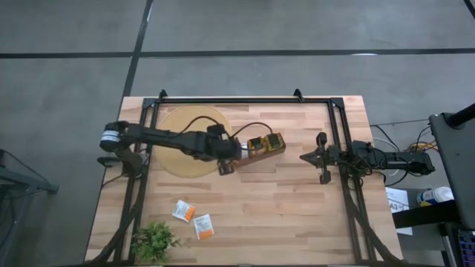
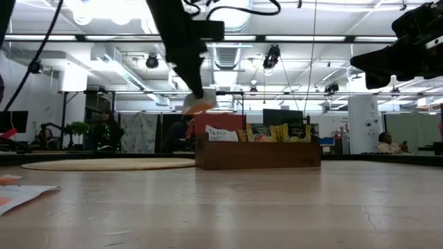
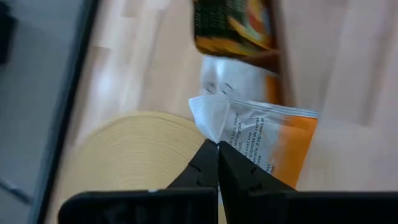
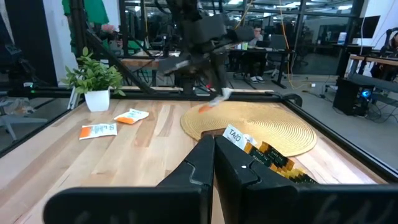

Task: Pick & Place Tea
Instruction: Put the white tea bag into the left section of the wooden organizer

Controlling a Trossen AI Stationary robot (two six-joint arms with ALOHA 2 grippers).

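My left gripper [image 1: 234, 153] is shut on a white-and-orange tea sachet [image 3: 268, 138], which hangs in the air [image 2: 200, 104] over the edge of the round woven mat [image 1: 185, 141], just off the left end of the wooden tray [image 1: 267, 144]. The tray stands on the table with more tea sachets [image 2: 277, 133] upright in it. Two white-and-orange sachets [image 1: 183, 211] [image 1: 203, 226] lie flat near the front left. My right gripper [image 1: 306, 157] waits shut at the right side, pointing level toward the tray. My left gripper pinches the sachet's white corner [image 3: 210, 123] between its two fingertips. The fingers slant down from the table's left side. The sachet is lifted clear of the mat and the table and sticks out beyond the fingertips, tilted, its orange end farthest from them.
A small leafy plant [image 1: 154, 241] in a white pot stands at the front left corner. A black frame [image 1: 245, 99] runs along the far edge and both sides of the table. Bare wood lies between the tray and the front edge.
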